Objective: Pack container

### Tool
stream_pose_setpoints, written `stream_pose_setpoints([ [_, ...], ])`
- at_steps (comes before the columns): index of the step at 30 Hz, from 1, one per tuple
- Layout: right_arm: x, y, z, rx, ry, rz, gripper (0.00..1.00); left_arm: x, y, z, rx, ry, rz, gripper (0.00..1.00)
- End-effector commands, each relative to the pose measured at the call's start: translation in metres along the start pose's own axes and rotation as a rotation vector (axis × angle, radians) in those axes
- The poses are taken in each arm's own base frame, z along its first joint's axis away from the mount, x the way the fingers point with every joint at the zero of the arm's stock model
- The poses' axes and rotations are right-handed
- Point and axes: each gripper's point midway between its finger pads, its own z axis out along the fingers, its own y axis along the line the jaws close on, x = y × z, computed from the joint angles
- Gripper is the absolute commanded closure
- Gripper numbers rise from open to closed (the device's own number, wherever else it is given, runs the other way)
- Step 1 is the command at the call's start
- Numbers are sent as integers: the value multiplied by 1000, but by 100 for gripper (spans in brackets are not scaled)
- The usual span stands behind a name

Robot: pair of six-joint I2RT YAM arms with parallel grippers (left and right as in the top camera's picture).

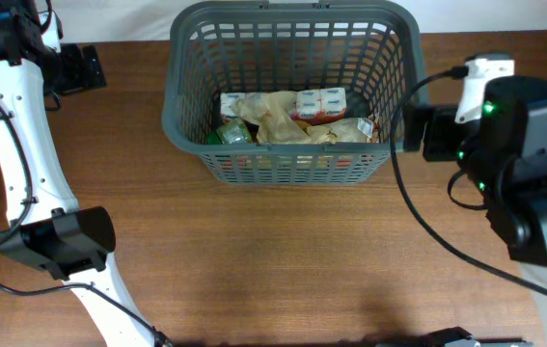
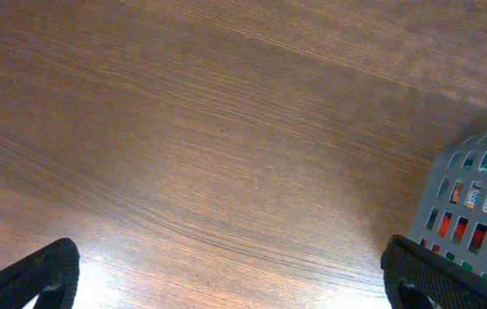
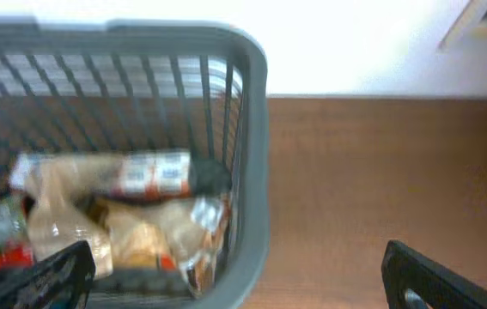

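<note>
The dark grey slotted basket (image 1: 287, 152) stands at the back middle of the table. It holds a white and red box (image 1: 319, 101), crumpled clear bags (image 1: 278, 120) and a green-lidded jar (image 1: 234, 133). My left gripper (image 1: 82, 67) is open and empty over bare table left of the basket; its wrist view (image 2: 230, 283) shows a basket corner (image 2: 475, 197) at the right. My right gripper (image 1: 414, 128) is open and empty just outside the basket's right wall. In its wrist view (image 3: 239, 283) the basket's rim (image 3: 256, 129) lies between the fingers, with the box (image 3: 153, 174) and the bags (image 3: 140, 236) inside.
Wooden table (image 1: 283, 260) stretches in front of the basket. A white wall (image 3: 355, 43) runs behind the table's back edge. The left arm's elbow (image 1: 66, 241) hangs over the front left, and the right arm's body (image 1: 533, 193) with its cable fills the right side.
</note>
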Motion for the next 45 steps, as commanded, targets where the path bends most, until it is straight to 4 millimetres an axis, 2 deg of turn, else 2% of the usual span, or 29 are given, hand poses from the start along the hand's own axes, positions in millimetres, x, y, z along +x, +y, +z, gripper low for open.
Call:
stream_pose_setpoints([
  [1, -23, -6, -34, 4, -132, 34, 1, 2, 2, 5, -6, 14, -12, 1],
  [3, -28, -7, -52, -14, -184, 49, 1, 2, 2, 5, -6, 14, -12, 1],
  [4, -30, -6, -71, -43, -227, 64, 1, 2, 2, 5, -6, 14, -12, 1],
  [6, -29, -6, -92, -73, -290, 71, 1, 2, 2, 5, -6, 14, -12, 1],
  [9, -27, -8, -114, -95, -392, 84, 1, 2, 2, 5, -6, 14, -12, 1],
  [11, -19, -15, -117, -84, -444, 97, 1, 2, 2, 5, -6, 14, -12, 1],
  [15, 13, -36, -101, -18, -523, 132, 1, 2, 2, 5, -6, 14, -12, 1],
  [20, 44, -48, -85, -1, -732, 146, 1, 2, 2, 5, -6, 14, -12, 1],
  [25, 81, -43, -65, -44, -856, 127, 1, 2, 2, 5, -6, 14, -12, 1],
  [28, 98, -36, -60, -83, -939, 101, 1, 2, 2, 5, -6, 14, -12, 1],
  [31, 117, -32, -54, -68, -1002, 7, 1, 2, 2, 5, -6, 14, -12, 1],
  [34, 138, -32, -37, -38, -956, -46, 1, 2, 2, 5, -6, 14, -12, 1],
  [39, 158, -33, -16, -31, -837, -50, 1, 2, 2, 5, -6, 14, -12, 1],
  [45, 196, -34, 18, -33, -630, -42, 1, 2, 3, 5, -9, 14, -12, 1],
])
